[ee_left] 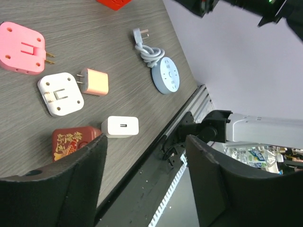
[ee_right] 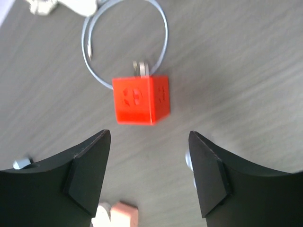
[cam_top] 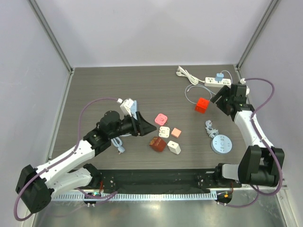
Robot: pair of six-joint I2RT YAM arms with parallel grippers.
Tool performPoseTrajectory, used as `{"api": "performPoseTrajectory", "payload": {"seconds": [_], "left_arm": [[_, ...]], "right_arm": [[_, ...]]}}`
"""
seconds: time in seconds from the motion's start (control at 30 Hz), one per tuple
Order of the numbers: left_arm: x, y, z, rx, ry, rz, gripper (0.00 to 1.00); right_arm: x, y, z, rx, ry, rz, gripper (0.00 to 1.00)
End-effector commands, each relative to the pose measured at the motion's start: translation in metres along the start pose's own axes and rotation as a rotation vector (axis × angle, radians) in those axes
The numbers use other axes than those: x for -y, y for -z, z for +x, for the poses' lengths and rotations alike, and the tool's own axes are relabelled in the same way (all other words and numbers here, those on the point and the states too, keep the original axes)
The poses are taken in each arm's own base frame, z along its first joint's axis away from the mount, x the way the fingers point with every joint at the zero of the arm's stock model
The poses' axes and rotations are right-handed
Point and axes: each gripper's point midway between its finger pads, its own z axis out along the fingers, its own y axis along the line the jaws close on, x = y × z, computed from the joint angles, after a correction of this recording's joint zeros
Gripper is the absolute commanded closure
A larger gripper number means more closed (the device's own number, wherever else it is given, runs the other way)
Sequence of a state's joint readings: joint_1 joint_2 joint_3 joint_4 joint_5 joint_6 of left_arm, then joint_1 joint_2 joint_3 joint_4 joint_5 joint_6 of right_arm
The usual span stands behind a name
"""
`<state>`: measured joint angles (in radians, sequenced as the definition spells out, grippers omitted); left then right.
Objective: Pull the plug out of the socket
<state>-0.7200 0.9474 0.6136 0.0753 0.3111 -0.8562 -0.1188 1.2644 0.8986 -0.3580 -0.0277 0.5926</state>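
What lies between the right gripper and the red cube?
Nothing: in the right wrist view, only bare table separates the open right gripper from the red cube.

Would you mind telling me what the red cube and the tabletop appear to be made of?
The red cube looks like moulded plastic: even colour, smooth matte faces, neat slots. The tabletop seems wood-grain laminate, grey-brown with fine streaks; possibly real wood.

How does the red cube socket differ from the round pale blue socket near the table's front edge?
The red plastic cube socket is boxy and stands tall; the round pale blue socket disc is flat and wider. The cube shows openings on two visible faces; the disc only on top. Both sit right of centre on the table.
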Motion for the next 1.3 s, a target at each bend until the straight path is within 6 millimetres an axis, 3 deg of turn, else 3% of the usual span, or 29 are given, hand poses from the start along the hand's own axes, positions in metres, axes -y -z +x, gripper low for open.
{"api": "performPoseTrajectory", "payload": {"seconds": [0.0,0.07,0.1,0.17,0.2,0.23,0.3,0.33,0.37,0.47,0.53,0.57,0.63,0.67,0.7,0.73,0.8,0.83,0.87,0.9,1.07,1.27], "left_arm": [[0.020,-0.013,-0.024,0.062,-0.044,0.067,0.35],[0.013,-0.028,-0.025,0.040,-0.056,0.040,0.37],[0.022,-0.032,-0.035,0.053,-0.068,0.053,0.38],[0.017,-0.047,-0.039,0.041,-0.073,0.032,0.39],[0.023,-0.052,-0.047,0.058,-0.080,0.040,0.39],[0.022,-0.057,-0.052,0.069,-0.082,0.035,0.40],[0.015,-0.071,-0.060,0.098,-0.104,0.020,0.42],[0.019,-0.076,-0.069,0.122,-0.127,0.025,0.43],[0.003,-0.085,-0.073,0.138,-0.173,-0.032,0.44],[-0.002,-0.098,-0.098,0.180,-0.231,-0.073,0.46],[-0.021,-0.112,-0.109,0.167,-0.248,-0.108,0.47],[-0.016,-0.116,-0.131,0.204,-0.256,-0.103,0.47],[-0.033,-0.134,-0.142,0.207,-0.258,-0.120,0.47],[-0.034,-0.137,-0.162,0.248,-0.258,-0.117,0.47],[-0.038,-0.145,-0.169,0.260,-0.250,-0.108,0.48],[-0.049,-0.159,-0.173,0.276,-0.249,-0.090,0.48],[-0.051,-0.172,-0.194,0.315,-0.257,-0.057,0.49],[-0.071,-0.190,-0.185,0.281,-0.239,-0.062,0.49],[-0.073,-0.197,-0.191,0.290,-0.242,-0.048,0.50],[-0.063,-0.204,-0.203,0.307,-0.255,-0.012,0.51],[-0.075,-0.246,-0.191,0.258,-0.215,0.099,0.53],[-0.081,-0.262,-0.168,0.205,-0.213,0.123,0.53]], "right_arm": [[-0.028,-0.010,-0.065,0.172,0.007,-0.016,0.26],[-0.033,-0.019,-0.084,0.213,0.012,-0.005,0.24],[-0.043,-0.023,-0.102,0.244,0.019,-0.015,0.22],[-0.040,-0.052,-0.108,0.226,0.055,0.031,0.18],[-0.052,-0.054,-0.129,0.263,0.066,0.017,0.17],[-0.047,-0.077,-0.124,0.224,0.088,0.043,0.16],[-0.061,-0.085,-0.144,0.250,0.092,0.028,0.14],[-0.062,-0.093,-0.146,0.248,0.086,0.030,0.14],[-0.064,-0.104,-0.149,0.245,0.055,0.032,0.14],[-0.064,-0.127,-0.148,0.268,-0.006,0.042,0.13],[-0.063,-0.136,-0.156,0.313,-0.023,0.057,0.12],[-0.064,-0.140,-0.162,0.330,-0.026,0.062,0.11],[-0.058,-0.158,-0.160,0.324,-0.009,0.090,0.11],[-0.062,-0.160,-0.168,0.342,-0.004,0.085,0.11],[-0.059,-0.171,-0.165,0.332,0.015,0.097,0.11],[-0.060,-0.174,-0.168,0.339,0.025,0.096,0.11],[-0.061,-0.181,-0.180,0.367,0.067,0.112,0.11],[-0.063,-0.183,-0.183,0.371,0.089,0.114,0.11],[-0.071,-0.183,-0.192,0.381,0.111,0.093,0.11],[-0.068,-0.188,-0.190,0.365,0.131,0.109,0.11],[-0.051,-0.207,-0.182,0.349,0.252,0.168,0.12],[-0.057,-0.225,-0.172,0.306,0.315,0.111,0.20]]}}
